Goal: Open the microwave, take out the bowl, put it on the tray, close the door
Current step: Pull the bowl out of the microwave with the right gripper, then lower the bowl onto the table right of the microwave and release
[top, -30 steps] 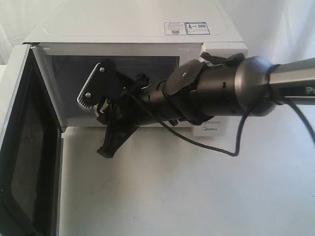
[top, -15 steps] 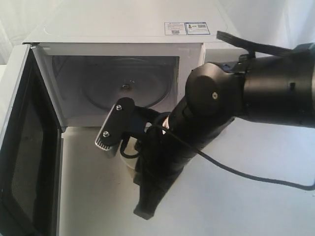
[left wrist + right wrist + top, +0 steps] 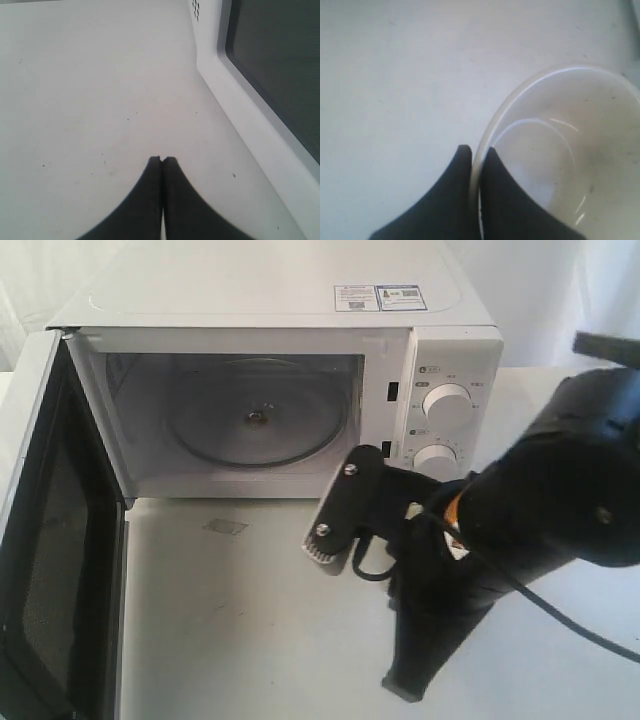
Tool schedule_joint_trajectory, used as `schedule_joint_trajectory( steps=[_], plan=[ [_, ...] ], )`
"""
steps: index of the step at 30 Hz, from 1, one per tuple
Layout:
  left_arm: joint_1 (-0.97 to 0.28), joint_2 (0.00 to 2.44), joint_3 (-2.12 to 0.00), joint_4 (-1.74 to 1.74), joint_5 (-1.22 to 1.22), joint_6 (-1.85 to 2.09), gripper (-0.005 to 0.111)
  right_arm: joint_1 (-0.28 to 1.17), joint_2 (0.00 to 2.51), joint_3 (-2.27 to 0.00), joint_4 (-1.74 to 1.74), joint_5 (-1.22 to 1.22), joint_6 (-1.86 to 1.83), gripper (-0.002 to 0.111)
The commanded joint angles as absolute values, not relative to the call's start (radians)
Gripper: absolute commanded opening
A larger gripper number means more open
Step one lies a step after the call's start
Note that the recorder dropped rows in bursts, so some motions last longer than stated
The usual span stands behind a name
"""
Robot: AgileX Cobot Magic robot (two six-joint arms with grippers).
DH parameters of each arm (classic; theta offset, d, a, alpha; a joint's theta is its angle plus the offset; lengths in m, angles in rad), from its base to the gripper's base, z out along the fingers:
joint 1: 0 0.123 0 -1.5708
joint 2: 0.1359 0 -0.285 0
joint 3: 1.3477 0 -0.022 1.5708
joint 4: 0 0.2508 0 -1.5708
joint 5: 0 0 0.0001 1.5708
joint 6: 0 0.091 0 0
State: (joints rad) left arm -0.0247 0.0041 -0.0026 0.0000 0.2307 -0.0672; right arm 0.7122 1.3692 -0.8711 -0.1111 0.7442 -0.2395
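The white microwave point(image 3: 452, 358) stands at the back with its door point(image 3: 28, 455) swung wide open to the left. Its cavity holds only the glass turntable point(image 3: 255, 420). My right gripper point(image 3: 476, 148) is shut on the rim of the cream bowl point(image 3: 560, 150), one finger inside and one outside, above the white table. In the exterior view the right arm point(image 3: 540, 490) is in front of the control panel and hides the bowl. My left gripper point(image 3: 162, 159) is shut and empty, well above the table beside the open door point(image 3: 270, 65). No tray is in view.
The white table point(image 3: 250, 630) runs out in front of the microwave, with a small grey patch point(image 3: 225, 527) near the cavity's sill. The open door juts forward along the left side. A black cable point(image 3: 560, 615) trails from the right arm.
The right arm has drawn the bowl out of the cavity and swung right and toward the front. The cavity and the dials now show. The door has stayed open.
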Motion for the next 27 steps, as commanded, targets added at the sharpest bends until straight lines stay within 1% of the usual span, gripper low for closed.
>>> schedule_joint_trajectory(
  steps=[1, 5, 9, 12, 27],
  plan=[
    [-0.024, 0.0, 0.0, 0.0, 0.233, -0.07, 0.0, 0.639, 1.335, -0.772, -0.35, 0.649, 0.0, 0.0],
    [-0.024, 0.0, 0.0, 0.0, 0.233, -0.07, 0.0, 0.546, 1.335, -0.694, -0.476, 0.576, 0.133, 0.0],
    [-0.024, 0.0, 0.0, 0.0, 0.233, -0.07, 0.0, 0.499, 1.335, -0.644, -0.481, 0.478, 0.152, 0.0],
    [-0.024, 0.0, 0.0, 0.0, 0.233, -0.07, 0.0, 0.497, 1.34, -0.63, -0.481, 0.422, 0.164, 0.0],
    [-0.024, 0.0, 0.0, 0.0, 0.233, -0.07, 0.0, 0.497, 1.481, -0.604, -0.488, 0.392, 0.162, 0.0]
  ],
)
